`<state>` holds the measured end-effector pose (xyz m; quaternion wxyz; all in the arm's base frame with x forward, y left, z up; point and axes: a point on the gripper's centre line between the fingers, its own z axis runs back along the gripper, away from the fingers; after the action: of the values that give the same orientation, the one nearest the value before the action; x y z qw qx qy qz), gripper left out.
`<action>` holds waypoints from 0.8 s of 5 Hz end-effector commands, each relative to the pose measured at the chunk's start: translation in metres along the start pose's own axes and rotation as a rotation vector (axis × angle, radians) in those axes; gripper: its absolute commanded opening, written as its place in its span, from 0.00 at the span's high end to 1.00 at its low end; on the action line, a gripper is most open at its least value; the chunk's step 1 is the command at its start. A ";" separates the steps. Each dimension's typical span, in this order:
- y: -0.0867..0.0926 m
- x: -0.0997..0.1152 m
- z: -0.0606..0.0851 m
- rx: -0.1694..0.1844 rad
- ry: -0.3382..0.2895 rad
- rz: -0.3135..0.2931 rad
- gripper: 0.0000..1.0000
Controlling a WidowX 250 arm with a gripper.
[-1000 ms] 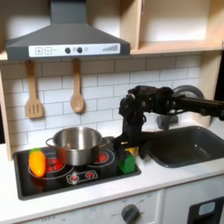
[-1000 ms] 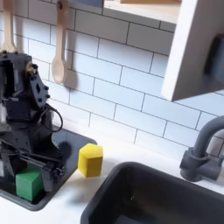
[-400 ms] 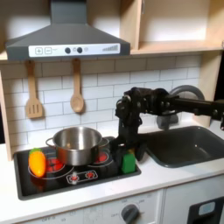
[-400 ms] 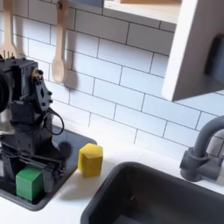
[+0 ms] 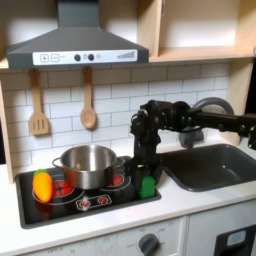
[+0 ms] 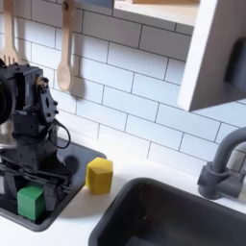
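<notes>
Leftward goes the end effector [image 5: 146, 172] since a second ago, now low over the green block [image 6: 32, 202] on the stovetop [image 5: 60, 208]; jaw state I cannot tell. Yellow block [image 6: 99, 175] sits right.

White tiled wall [image 5: 180, 85] behind a white tabletop [image 5: 190, 200], grey range hood [image 5: 75, 45] above, wooden shelf [image 5: 200, 50] right in the first exterior view.

pot [image 5: 88, 165] 1 | green block [image 6: 32, 203] 1 | yellow block [image 6: 99, 176] 1 | wooden utensils [image 5: 38, 104] 2
</notes>
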<state>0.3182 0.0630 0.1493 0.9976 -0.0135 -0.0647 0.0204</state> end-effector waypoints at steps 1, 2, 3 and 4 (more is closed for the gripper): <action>0.000 0.003 -0.001 0.005 0.006 0.035 1.00; 0.000 0.005 0.001 0.007 0.003 0.063 1.00; -0.001 0.007 0.008 -0.016 -0.003 0.066 1.00; -0.005 0.007 0.013 -0.029 -0.002 0.053 1.00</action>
<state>0.3235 0.0587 0.1574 0.9967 -0.0319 -0.0580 0.0469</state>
